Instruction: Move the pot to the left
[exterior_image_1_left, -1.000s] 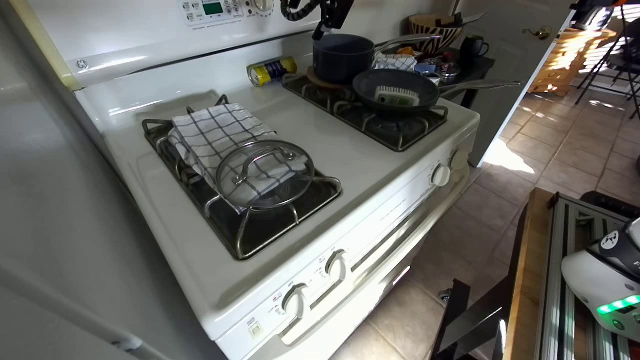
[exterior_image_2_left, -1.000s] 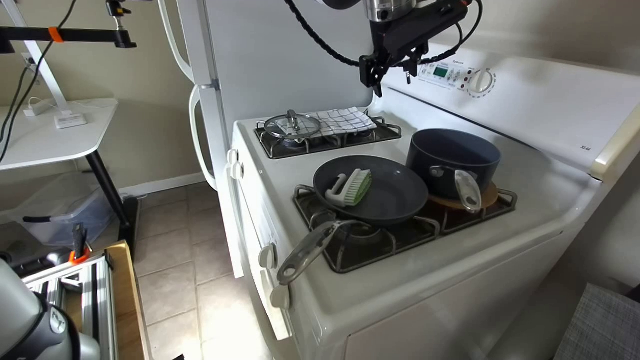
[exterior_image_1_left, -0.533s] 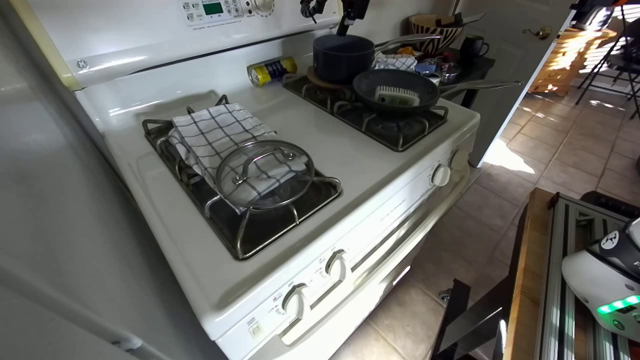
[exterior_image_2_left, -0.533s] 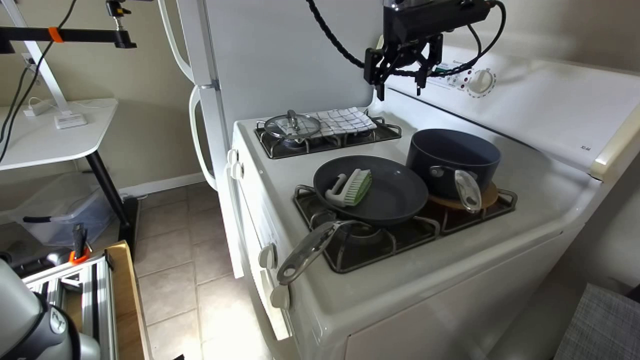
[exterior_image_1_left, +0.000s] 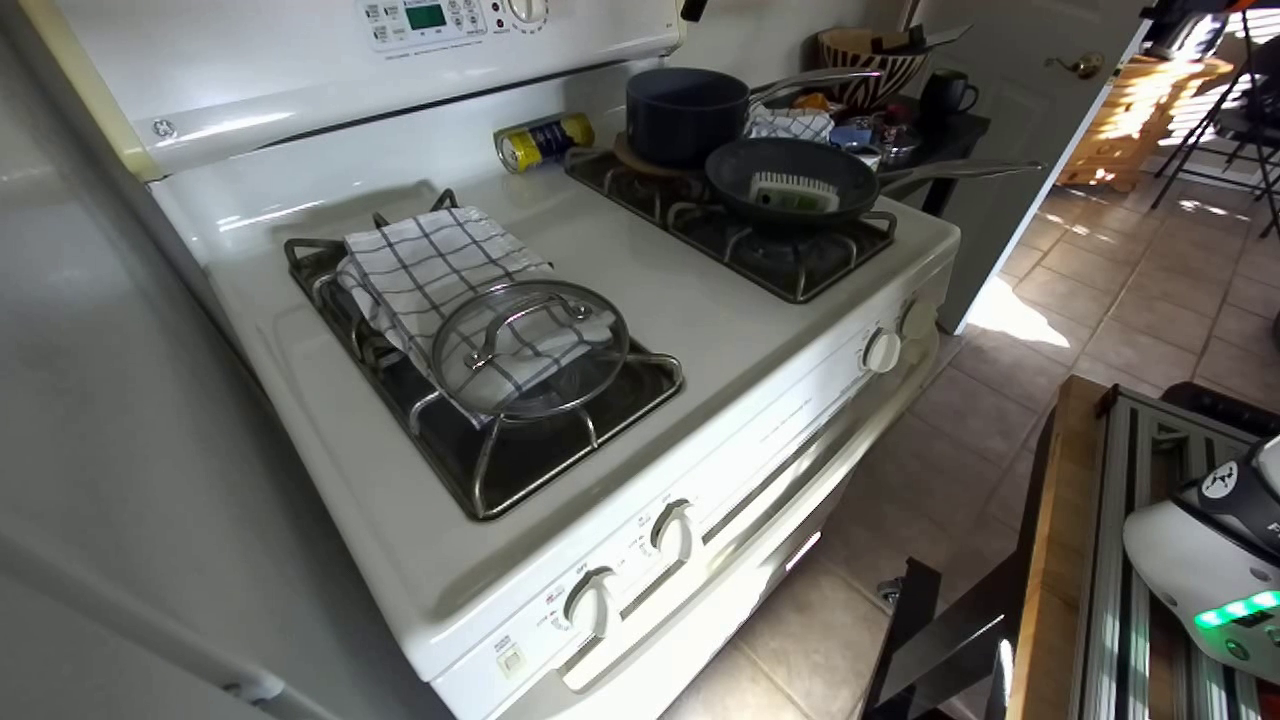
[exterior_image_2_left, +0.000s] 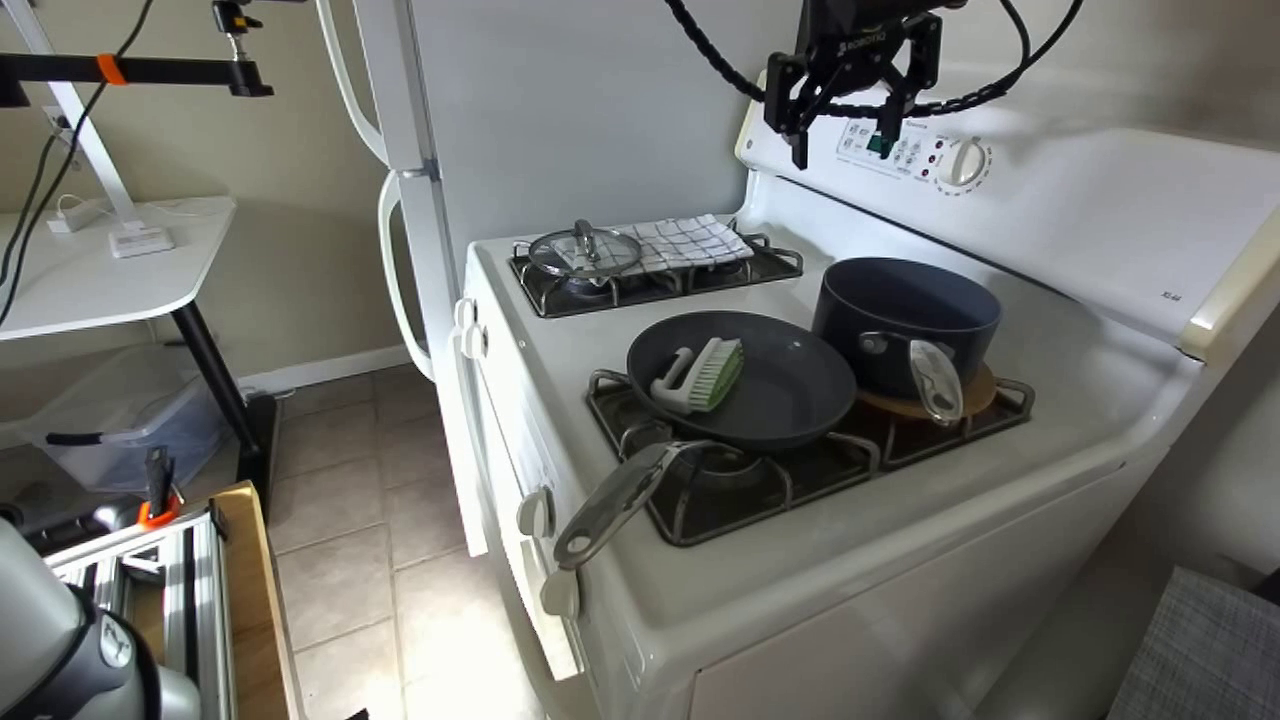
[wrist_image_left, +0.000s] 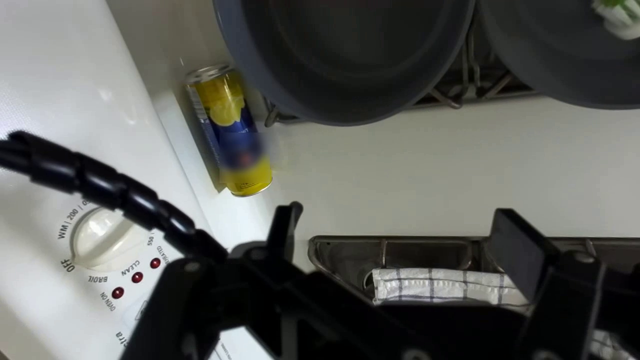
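The deep dark blue pot stands upright on a round wooden trivet on the back burner, in both exterior views. Its metal handle points away from the other burner grate. The wrist view shows the pot's inside at the top. My gripper is open and empty, in the air above the stove and away from the pot. In the wrist view its fingers are wide apart with nothing between them. Only a fingertip shows at the top edge of an exterior view.
A frying pan with a brush sits in front of the pot. A yellow-blue can lies by the back panel. The other grate holds a checked towel and a glass lid. A refrigerator stands beside the stove.
My gripper has moved right in both exterior views, and has lately risen, nearly leaving one picture. It stays open. The pot, pan, lid and towel have not moved.
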